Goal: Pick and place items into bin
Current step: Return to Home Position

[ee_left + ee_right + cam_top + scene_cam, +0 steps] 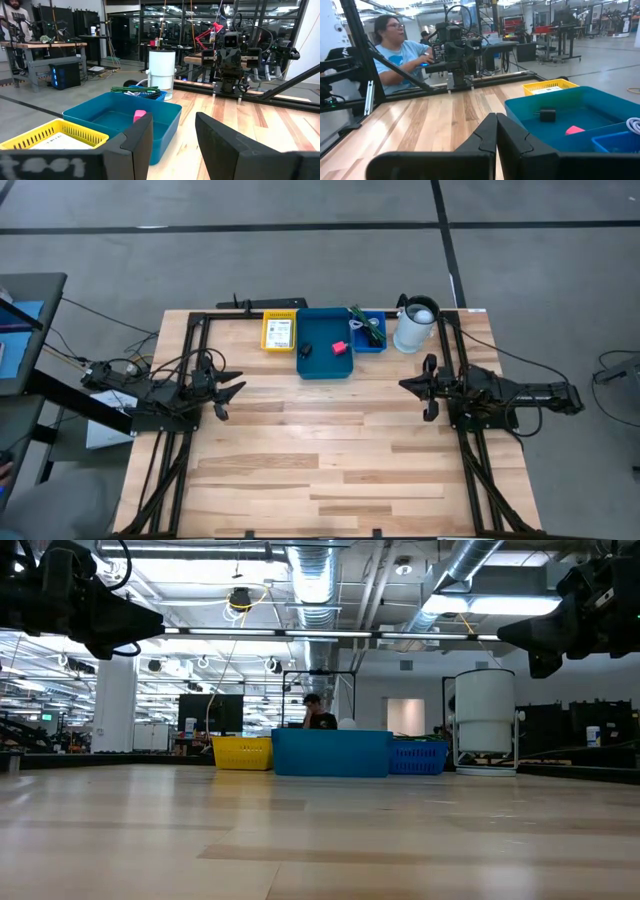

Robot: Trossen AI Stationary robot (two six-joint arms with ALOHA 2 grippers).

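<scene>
A teal bin (326, 360) stands at the table's far middle with a pink-red block (340, 347) and a small black piece (306, 349) lying on its floor. To its left, a yellow basket (279, 332) holds a white printed card. To its right, a small blue basket (368, 330) holds a green stringy piece (135, 90). My left gripper (238, 383) hovers open at the table's left, pointing level toward the middle with nothing between its fingers (140, 142). My right gripper (404, 385) hovers shut at the table's right, empty, facing the left one.
A white cylindrical container (416, 325) stands at the far right beside the blue basket. Black frame rails (190, 350) run along the table's left, right and far sides. A person (395, 50) sits beyond the table's left side. Bare wood (330, 450) lies between the arms.
</scene>
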